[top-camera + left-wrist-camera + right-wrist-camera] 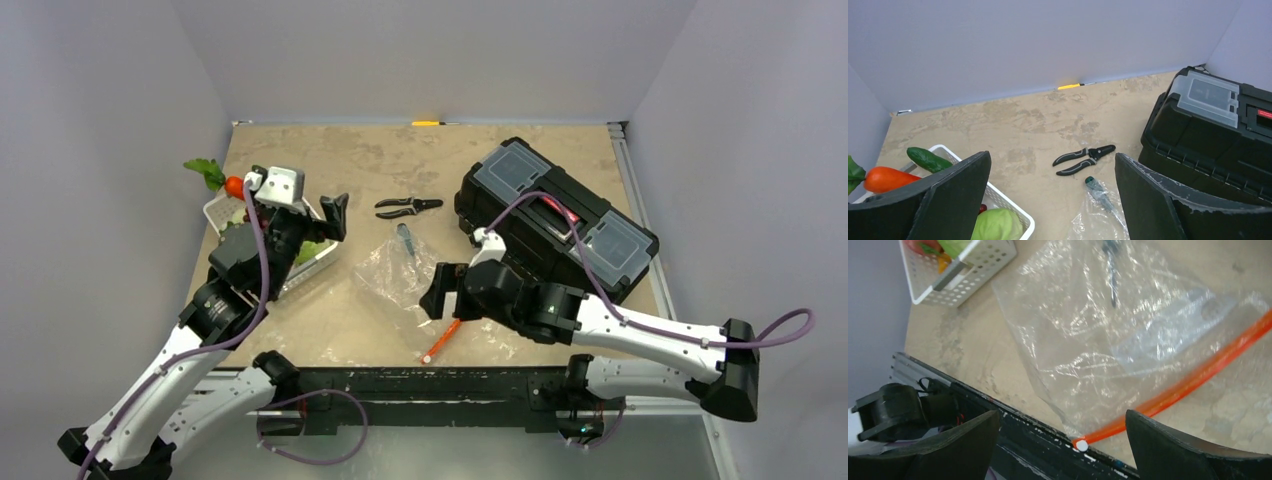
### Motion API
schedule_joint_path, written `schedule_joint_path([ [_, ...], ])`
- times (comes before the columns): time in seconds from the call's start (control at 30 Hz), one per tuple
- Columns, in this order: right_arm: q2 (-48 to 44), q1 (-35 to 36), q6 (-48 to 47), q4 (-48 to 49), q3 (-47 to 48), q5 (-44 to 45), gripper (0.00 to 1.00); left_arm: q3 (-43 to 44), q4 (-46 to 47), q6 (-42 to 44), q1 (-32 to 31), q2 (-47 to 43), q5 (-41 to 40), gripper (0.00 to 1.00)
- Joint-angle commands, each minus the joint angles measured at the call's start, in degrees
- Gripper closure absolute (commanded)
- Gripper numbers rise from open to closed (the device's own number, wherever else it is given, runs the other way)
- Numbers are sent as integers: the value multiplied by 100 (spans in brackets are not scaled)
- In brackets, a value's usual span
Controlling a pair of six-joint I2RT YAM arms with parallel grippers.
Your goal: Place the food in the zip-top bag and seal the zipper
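At the table's [330, 150] left edge, toy food is shown lying in a white slotted basket [1013, 207]. An orange carrot [890, 179] with green leaves, a green cucumber [928, 159] and a green cabbage [997, 224] can be made out, while the rest is hidden by the left arm. The left gripper [1050, 190] is held above the basket's right side, its jaws spread wide with nothing gripped.

Toward the middle, black-handled pliers [408, 207] are laid on the tan tabletop. In front of them the clear zip-top bag [395, 272] is spread flat and crinkled, just beside the basket but apart from it. A small green-handled tool [406, 238] is seen at the bag's far end; whether it is inside or under the plastic cannot be told. The orange-red zipper [1188, 385] is stretched along the bag's right-hand edge, down toward the black front rail [400, 380].

The right gripper [1062, 415] is poised over that end, jaws wide apart, nothing grasped. At right, a black toolbox [560, 215] with clear lid compartments is set beyond the right arm.
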Motion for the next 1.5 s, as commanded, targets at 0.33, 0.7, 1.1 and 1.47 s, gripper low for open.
schedule_joint_path([
  [0.33,-956,252,3017,380,-1849,1139,1,17,174,-40,-13,250,141,8],
  [0.7,-1428,-861,2474,2379,-3049,-289,1,59,105,-126,-7,399,379,8],
  [1.1,-1126,-1048,2449,3624,-3598,-493,15,86,90,-135,-14,481,480,8],
  [1.47,-548,-1048,2192,4094,-3527,-323,25,160,0,-189,-11,558,647,9],
])
